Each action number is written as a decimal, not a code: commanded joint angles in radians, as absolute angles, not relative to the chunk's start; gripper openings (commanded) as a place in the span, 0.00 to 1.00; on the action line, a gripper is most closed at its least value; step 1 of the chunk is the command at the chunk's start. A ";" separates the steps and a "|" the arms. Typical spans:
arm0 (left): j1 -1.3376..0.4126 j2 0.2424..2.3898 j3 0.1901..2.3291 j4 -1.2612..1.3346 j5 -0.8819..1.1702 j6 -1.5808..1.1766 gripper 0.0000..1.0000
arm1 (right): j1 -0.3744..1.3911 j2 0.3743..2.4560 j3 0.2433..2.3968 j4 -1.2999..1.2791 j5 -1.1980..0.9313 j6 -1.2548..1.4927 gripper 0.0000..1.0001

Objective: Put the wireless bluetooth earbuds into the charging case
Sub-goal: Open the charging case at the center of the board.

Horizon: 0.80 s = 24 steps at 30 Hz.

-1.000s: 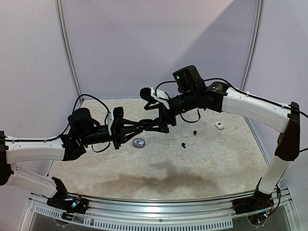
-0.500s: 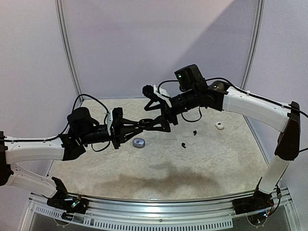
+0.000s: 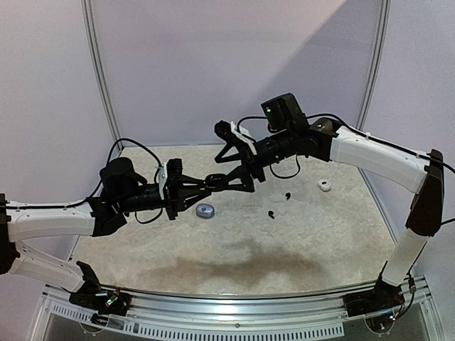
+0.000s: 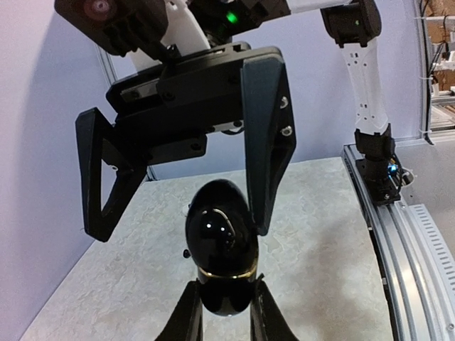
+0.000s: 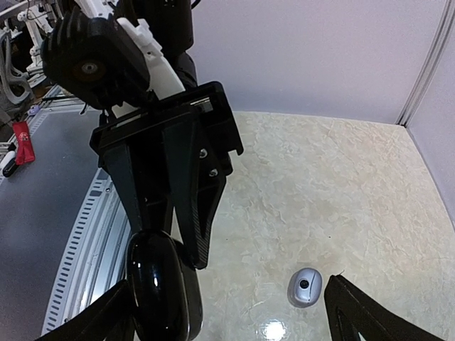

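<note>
My left gripper (image 3: 213, 182) is shut on a glossy black charging case (image 4: 220, 249) with a thin gold band, and holds it in the air above the table's middle. The case (image 3: 226, 182) points toward my right gripper (image 3: 233, 160), which stands open, a finger (image 4: 266, 142) on either side of the case's far end with one touching it. In the right wrist view the case (image 5: 156, 291) sits near the left finger. Two tiny black earbuds (image 3: 271, 213) (image 3: 288, 195) lie on the table to the right, below the right arm.
A bluish-silver oval item (image 3: 205, 210) (image 5: 306, 287) lies on the beige table under the grippers. A small white oval item (image 3: 325, 186) lies at the far right. Purple walls stand behind, and a metal rail (image 3: 234, 302) runs along the near edge.
My right gripper has drifted slightly up and to the right, still open. The left arm and the case it holds have not moved.
</note>
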State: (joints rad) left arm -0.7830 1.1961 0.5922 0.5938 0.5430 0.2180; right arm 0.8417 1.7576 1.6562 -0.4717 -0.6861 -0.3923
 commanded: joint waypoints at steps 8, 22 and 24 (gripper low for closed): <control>-0.790 1.205 0.589 0.568 0.600 0.209 0.00 | 0.798 1.802 1.709 -0.406 -0.693 -0.321 0.90; -0.789 1.212 0.557 0.647 0.450 -0.109 0.00 | 0.799 1.823 1.739 -0.439 -0.713 -0.322 0.91; -0.789 1.213 0.551 0.655 0.440 -0.117 0.00 | 0.799 1.827 1.750 -0.438 -0.717 -0.314 0.91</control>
State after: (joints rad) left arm -0.7853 1.2011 0.5766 0.6193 0.4858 -0.0216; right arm 0.8078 1.8019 1.7103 -0.4255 -0.7120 -0.3351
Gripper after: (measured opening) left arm 0.174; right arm 0.909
